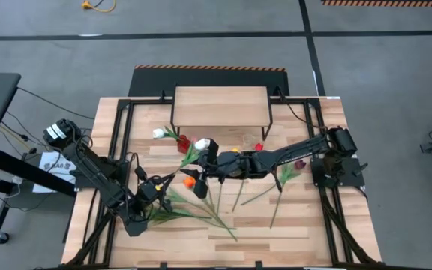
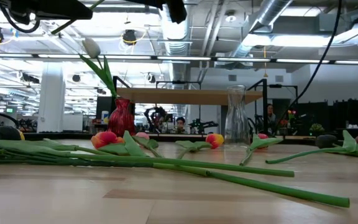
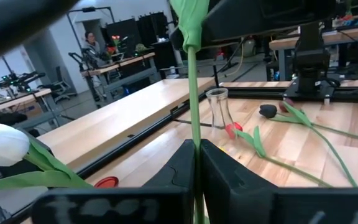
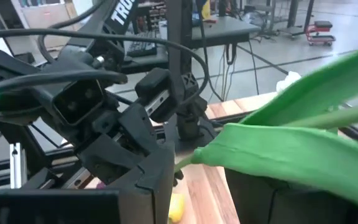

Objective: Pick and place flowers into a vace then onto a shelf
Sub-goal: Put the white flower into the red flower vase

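Observation:
One long green-stemmed flower [image 3: 194,93] hangs in the air between my two grippers; its bloom is white. My left gripper [image 1: 160,187] is shut on the stem. My right gripper [image 1: 205,166] is part open around its broad leaf [image 4: 278,155]. A red vase [image 2: 121,117] holding a white tulip [image 2: 91,46] stands in front of the shelf [image 1: 220,107]. A clear glass vase [image 2: 236,115] stands empty nearby. Several more flowers [image 1: 201,214] lie flat on the table. My left gripper pinches the bare green stem [image 3: 196,140] between its two fingers. The fingers are level and the stem runs out forward along them toward my right gripper, clear of the table. My right gripper has the flower's folded green leaf [image 4: 247,146] between its fingers. The leaf hides one finger. The flower is lifted clear.
Red [image 3: 232,129] and dark maroon [image 3: 267,111] tulips lie by the clear vase. Long stems [image 2: 229,177] stretch across the table's near half. Black frame rails [image 1: 126,127] edge the table. People sit in the room beyond.

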{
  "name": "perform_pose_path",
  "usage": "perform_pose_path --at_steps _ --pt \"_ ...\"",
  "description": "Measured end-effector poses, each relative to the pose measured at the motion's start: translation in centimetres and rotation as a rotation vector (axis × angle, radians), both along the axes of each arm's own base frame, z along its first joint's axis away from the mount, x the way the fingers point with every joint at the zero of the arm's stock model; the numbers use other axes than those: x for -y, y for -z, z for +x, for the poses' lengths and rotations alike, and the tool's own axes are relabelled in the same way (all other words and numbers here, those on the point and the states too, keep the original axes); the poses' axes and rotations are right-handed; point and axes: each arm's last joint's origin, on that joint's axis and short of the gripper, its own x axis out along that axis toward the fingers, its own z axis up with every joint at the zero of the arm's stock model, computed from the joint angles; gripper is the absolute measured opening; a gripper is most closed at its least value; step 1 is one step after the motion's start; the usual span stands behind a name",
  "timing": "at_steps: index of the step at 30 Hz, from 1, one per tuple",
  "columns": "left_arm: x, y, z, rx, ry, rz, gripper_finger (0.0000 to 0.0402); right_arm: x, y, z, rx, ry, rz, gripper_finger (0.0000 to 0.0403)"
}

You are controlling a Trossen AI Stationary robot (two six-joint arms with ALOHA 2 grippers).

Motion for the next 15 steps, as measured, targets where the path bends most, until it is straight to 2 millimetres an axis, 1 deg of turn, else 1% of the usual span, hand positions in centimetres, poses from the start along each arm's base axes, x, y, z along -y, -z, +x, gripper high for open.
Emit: perform_pose_path --at_steps 5,8,11,15 --pt "0.0 0.0 0.0 0.0 0.001 -0.001 0.0 0.3 0.0 0.1 -0.001 -0.002 -0.037 0.0127" --pt "0.0 0.0 0.0 0.0 0.001 -0.001 0.0 0.8 0.0 0.2 0.0 0.007 -0.028 0.0117" --pt "0.0 0.0 0.0 -0.002 0.004 -0.003 0.0 1.4 0.0 0.3 0.002 0.016 -0.001 0.0086" --pt "0.0 0.0 0.0 -0.001 0.004 -0.004 0.0 1.9 -0.2 0.4 0.016 -0.045 0.039 0.0019"
